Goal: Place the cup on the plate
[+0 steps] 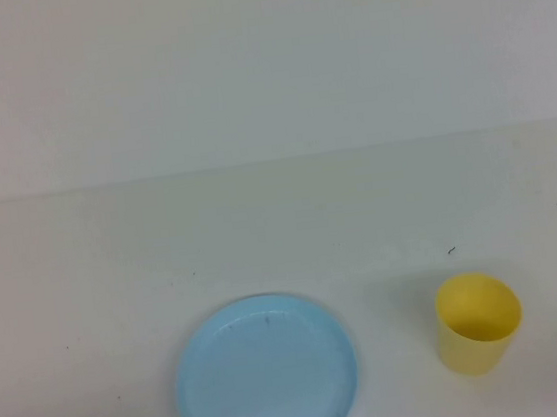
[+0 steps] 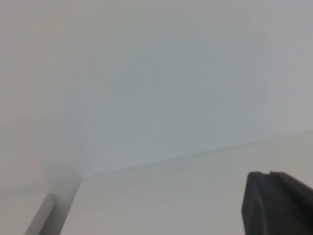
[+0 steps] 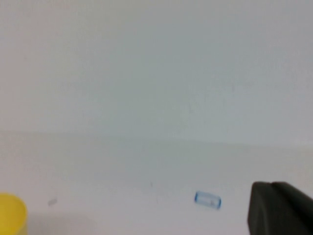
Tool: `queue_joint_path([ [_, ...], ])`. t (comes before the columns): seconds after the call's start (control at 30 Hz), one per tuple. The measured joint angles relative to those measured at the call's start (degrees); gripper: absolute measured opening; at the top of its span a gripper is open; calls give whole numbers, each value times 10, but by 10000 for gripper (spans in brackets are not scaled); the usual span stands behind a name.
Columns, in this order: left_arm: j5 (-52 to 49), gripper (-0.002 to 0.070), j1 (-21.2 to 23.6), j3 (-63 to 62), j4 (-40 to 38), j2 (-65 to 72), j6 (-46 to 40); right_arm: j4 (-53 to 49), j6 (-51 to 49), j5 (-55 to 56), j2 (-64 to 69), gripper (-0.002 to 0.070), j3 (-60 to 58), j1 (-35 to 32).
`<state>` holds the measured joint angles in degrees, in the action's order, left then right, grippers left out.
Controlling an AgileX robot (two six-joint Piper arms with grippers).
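white table (image 1: pixel 90 321) is seen carrying the light blue plate (image 1: pixel 266 374) near its front edge, with nothing resting on it. the yellow cup (image 1: pixel 478 323) is stood upright to the plate's right, apart from it. only a dark part of the left gripper (image 2: pixel 279 205) and the right gripper (image 3: pixel 281 208) is shown by each wrist view; their state cannot be told.

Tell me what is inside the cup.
The cup stands upright beside the plate; its visible inner wall looks empty, the bottom hidden. Left hand and right hand show only at their wrist views' edges.
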<state>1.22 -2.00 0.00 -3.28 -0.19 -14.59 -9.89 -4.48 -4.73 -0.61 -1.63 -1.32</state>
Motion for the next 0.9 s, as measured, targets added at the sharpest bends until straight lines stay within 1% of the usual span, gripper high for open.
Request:
queue_joint_path([
  [0.07,2,0,0,0,-4,0,19,-1,0,44,0,1,0,0],
  [0.17,15,0,0,0,-4,0,21,-3,0,100,0,1,0,0],
  [0.23,19,0,0,0,-4,0,23,-3,0,119,0,1,0,0],
  [0.27,21,-19,0,0,-4,0,23,-3,0,122,0,1,0,0],
  [0.37,46,-10,0,0,-4,1,33,-3,0,129,0,1,0,0],
  [0.43,67,-8,0,0,-16,1,94,-4,0,129,0,1,0,0],
  [0.5,71,-6,0,0,-18,1,177,-4,0,129,0,1,0,0],
  [0.57,83,-6,0,0,11,1,222,-4,0,130,0,1,0,0],
  [0.67,83,-6,0,-2,79,1,281,-4,-3,101,0,1,14,0],
  [0.77,58,-6,0,-50,123,2,341,-4,-19,30,0,1,61,0],
  [0.83,13,-6,0,-92,126,3,361,-4,-31,-26,0,1,99,0],
  [0.9,-70,-6,0,-147,129,27,363,1,-39,-83,11,1,137,0],
])
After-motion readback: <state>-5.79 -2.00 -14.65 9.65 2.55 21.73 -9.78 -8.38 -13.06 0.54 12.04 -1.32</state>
